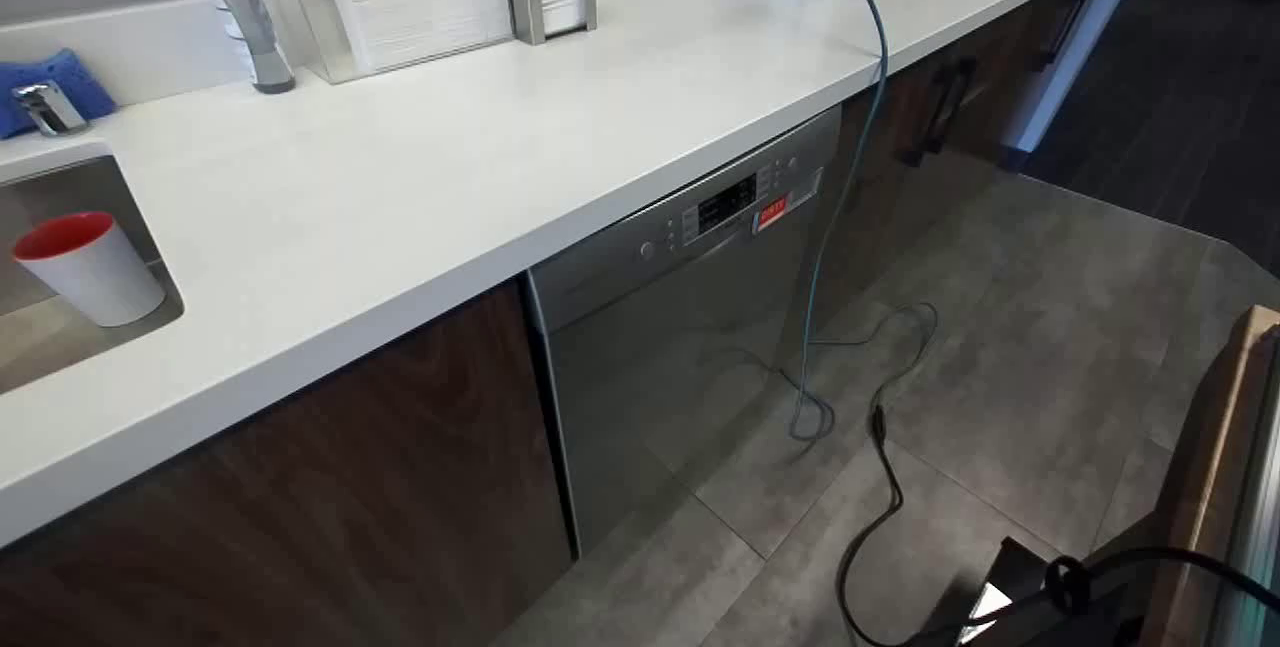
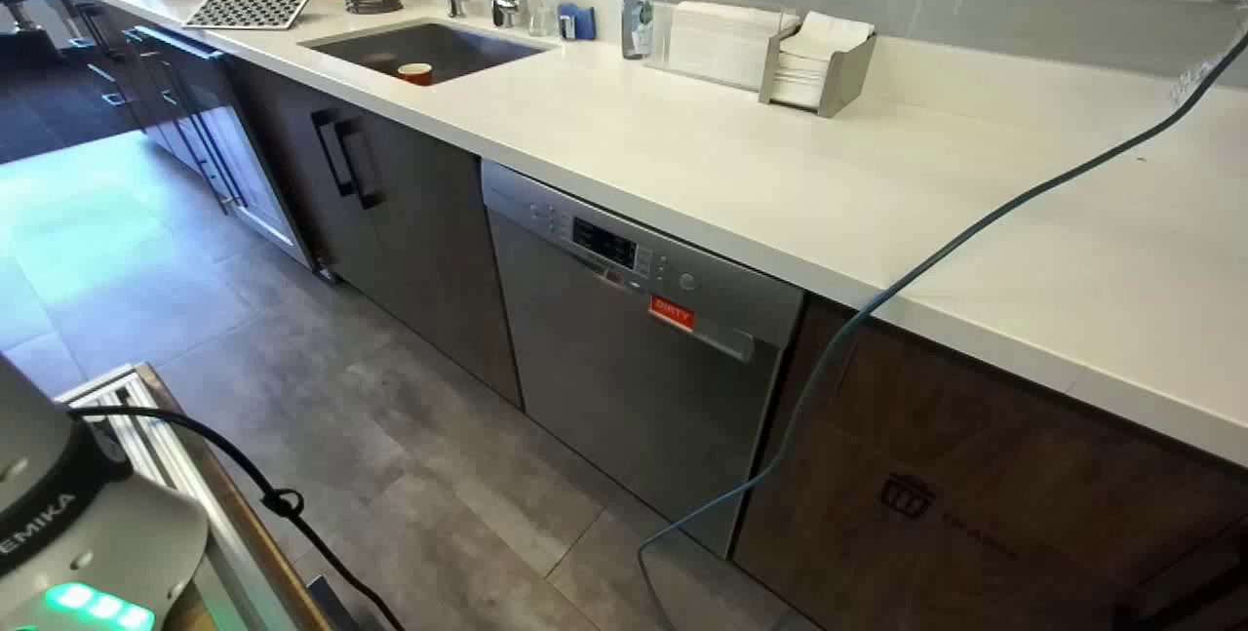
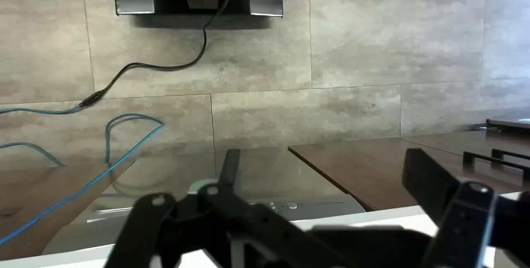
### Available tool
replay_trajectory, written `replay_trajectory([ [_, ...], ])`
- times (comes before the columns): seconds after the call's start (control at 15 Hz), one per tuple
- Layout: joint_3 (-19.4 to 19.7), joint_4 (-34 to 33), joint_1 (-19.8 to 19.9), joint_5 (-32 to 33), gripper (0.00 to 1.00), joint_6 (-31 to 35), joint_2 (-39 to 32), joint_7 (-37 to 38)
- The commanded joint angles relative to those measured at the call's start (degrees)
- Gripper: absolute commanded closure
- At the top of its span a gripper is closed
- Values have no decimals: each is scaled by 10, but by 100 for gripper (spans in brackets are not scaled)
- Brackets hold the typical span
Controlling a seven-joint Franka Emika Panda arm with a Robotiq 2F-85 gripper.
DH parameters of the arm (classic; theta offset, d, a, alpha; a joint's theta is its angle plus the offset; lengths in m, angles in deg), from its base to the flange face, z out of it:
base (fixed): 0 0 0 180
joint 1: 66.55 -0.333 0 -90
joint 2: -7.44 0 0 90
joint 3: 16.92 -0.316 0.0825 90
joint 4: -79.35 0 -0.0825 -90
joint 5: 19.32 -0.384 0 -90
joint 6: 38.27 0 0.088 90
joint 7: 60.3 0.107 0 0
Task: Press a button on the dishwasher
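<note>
The dishwasher has a brushed steel front under the white counter. It also shows in an exterior view and in the wrist view. Its top control strip carries a dark display, also seen in an exterior view, with small buttons on both sides. A round button is near one end; a round button shows between the fingers in the wrist view. My gripper is open and empty. One finger hides part of the strip. The gripper is outside both exterior views.
The white countertop overhangs the dishwasher. A blue cable hangs over its edge down to the floor beside the dishwasher. A red "DIRTY" label is on the door. Dark wooden cabinets flank it. A cup is in the sink.
</note>
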Motion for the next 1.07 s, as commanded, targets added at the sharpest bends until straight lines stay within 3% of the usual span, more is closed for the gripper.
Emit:
replay_trajectory([
  [0.0,-5,-1,6,-1,0,-1,-1,-1],
  [1.0,-13,-7,2,16,0,-11,-17,-3],
])
